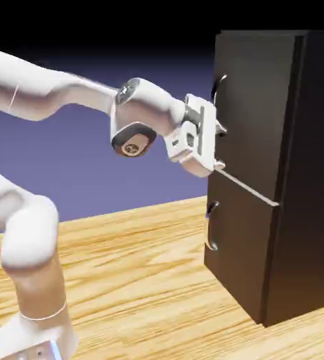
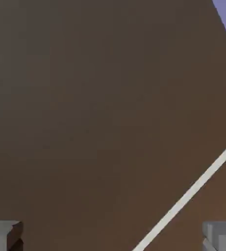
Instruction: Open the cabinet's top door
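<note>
The tall black cabinet [image 1: 312, 176] stands on the table at the exterior view's right. Its top door [image 1: 256, 105] lies flush with the front, with a curved dark handle [image 1: 219, 86] near its left edge. My gripper [image 1: 221, 148] is right against the lower left part of this door, below the handle, and is open with nothing between its fingers. In the hand view the dark door panel [image 2: 95, 112] fills the picture. The two grey fingertips [image 2: 4, 236] sit far apart at the bottom corners. The handle does not show in this view.
A pale seam [image 1: 245, 186] divides the top door from the shorter lower door [image 1: 238, 242], which has its own small handle [image 1: 211, 226]. The seam [image 2: 188, 196] runs slantwise through the hand view. The wooden table [image 1: 136, 281] stretches in front of the cabinet.
</note>
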{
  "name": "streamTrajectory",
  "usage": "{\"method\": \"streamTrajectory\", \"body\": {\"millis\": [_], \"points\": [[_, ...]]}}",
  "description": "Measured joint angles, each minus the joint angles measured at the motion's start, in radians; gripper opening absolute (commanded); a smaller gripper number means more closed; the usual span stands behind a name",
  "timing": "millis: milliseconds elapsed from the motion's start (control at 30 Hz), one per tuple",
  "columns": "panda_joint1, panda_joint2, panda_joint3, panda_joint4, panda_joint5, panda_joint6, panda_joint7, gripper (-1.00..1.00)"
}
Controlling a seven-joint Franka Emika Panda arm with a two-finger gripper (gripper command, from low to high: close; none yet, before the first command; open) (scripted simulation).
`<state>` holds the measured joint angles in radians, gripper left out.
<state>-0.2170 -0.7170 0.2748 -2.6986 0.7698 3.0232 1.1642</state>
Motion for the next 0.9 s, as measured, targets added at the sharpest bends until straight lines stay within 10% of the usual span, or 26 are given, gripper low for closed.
{"method": "streamTrajectory", "body": {"millis": [900], "points": [[-0.349,-0.224,0.419,0.17,1.174,-0.021,0.646,0.0]]}}
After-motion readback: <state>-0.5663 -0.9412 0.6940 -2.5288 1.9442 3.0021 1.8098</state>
